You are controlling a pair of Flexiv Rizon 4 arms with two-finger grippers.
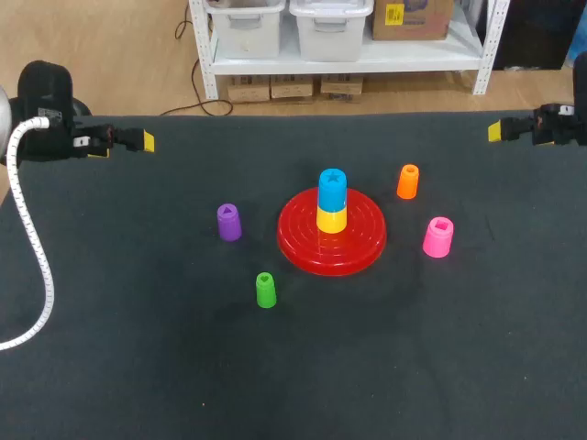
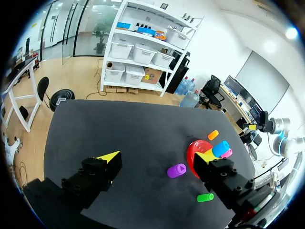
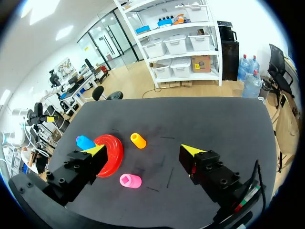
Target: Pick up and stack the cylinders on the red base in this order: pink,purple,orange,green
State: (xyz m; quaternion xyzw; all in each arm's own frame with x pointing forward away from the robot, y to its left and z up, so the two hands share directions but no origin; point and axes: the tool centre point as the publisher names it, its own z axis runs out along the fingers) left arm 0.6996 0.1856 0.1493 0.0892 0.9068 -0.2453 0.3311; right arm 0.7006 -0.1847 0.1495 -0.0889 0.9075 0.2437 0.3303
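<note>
Head view: we see the left arm (image 1: 55,133) lying level at the far left corner of the bench (image 1: 138,367), its yellow tip pointing inward. The right arm (image 1: 559,124) mirrors it at the far right corner. Both are well apart from the task's things. The red base (image 1: 298,247) sits mid-bench and carries a yellow cylinder (image 1: 331,221) with a blue cylinder (image 1: 332,188) on top. The orange cylinder (image 1: 408,181) and pink cylinder (image 1: 438,236) stand near the base's right side. The purple cylinder (image 1: 228,222) stands to its left and the green cylinder (image 1: 266,290) to its front left. All four are upright on the bench, none touching the base.

Left wrist view: the left jaws are spread wide with nothing held. The purple cylinder (image 2: 177,170) is ahead between the fingers (image 2: 102,167), and the green one (image 2: 205,197) is just beside one finger. The red base (image 2: 193,151) is partly hidden behind that finger.

Right wrist view: the right jaws are spread wide with nothing held. The pink (image 3: 130,181) and orange (image 3: 138,140) cylinders are ahead between the fingers. The red base (image 3: 113,155) is partly behind one finger.
</note>
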